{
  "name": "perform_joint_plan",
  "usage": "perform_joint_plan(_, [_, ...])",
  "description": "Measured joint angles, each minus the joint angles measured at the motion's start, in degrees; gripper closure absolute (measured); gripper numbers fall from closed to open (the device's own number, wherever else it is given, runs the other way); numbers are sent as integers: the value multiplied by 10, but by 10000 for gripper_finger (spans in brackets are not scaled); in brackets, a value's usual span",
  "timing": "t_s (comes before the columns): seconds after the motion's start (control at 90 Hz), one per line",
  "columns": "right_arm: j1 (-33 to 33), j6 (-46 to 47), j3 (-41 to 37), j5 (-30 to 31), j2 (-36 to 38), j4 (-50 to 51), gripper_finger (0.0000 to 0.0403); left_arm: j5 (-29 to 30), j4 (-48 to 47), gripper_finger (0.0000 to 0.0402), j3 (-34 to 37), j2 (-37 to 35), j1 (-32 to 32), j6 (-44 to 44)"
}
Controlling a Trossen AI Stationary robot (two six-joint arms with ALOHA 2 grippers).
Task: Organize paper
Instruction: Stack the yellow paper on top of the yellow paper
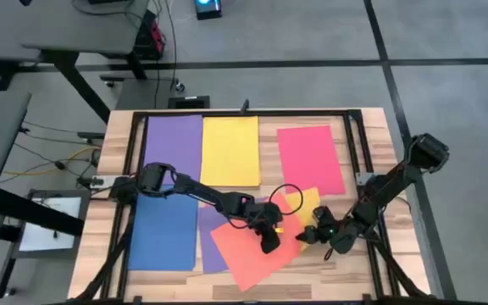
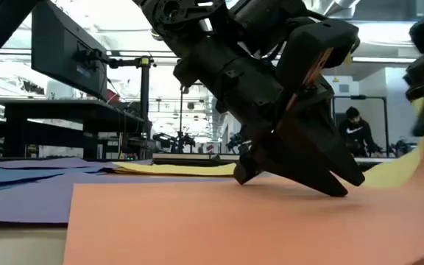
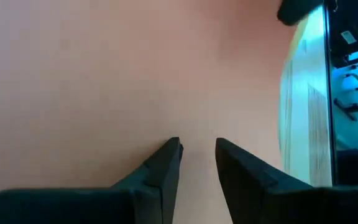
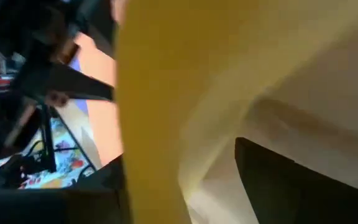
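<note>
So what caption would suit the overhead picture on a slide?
Left gripper presses the orange sheet while right gripper lifts a yellow sheet.

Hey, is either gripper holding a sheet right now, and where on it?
The right gripper appears to pinch the loose yellow sheet at its lifted near edge. The left gripper holds nothing; it presses down on the orange sheet.

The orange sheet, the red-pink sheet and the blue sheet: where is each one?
orange sheet (image 1: 248,254), high view, its bare lower half.
red-pink sheet (image 1: 310,158), high view, its middle.
blue sheet (image 1: 163,233), high view, its middle.
</note>
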State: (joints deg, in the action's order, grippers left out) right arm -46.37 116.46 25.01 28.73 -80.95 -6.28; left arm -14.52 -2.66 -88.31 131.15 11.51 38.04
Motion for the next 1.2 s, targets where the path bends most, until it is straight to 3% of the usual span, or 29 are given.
perform_joint_plan(0.267, [-21, 124, 7, 34, 10, 143, 213, -1, 0, 311, 0, 0, 1, -6])
perform_joint_plan(0.656, [17, 79, 7, 53, 21, 167, 220, -3, 2, 311, 0, 0, 1, -19])
perform_joint_plan(0.756, [23, 46, 7, 28, 21, 157, 261, -3, 4, 311, 0, -1, 1, -15])
perform_joint_plan(0.922, [11, -3, 7, 6, 26, 151, 384, -3, -11, 311, 2, -22, -4, -3])
perform_joint_plan(1.2, [-13, -63, 8, -6, 90, 184, 402, -2, -88, 311, 2, -100, -21, -22])
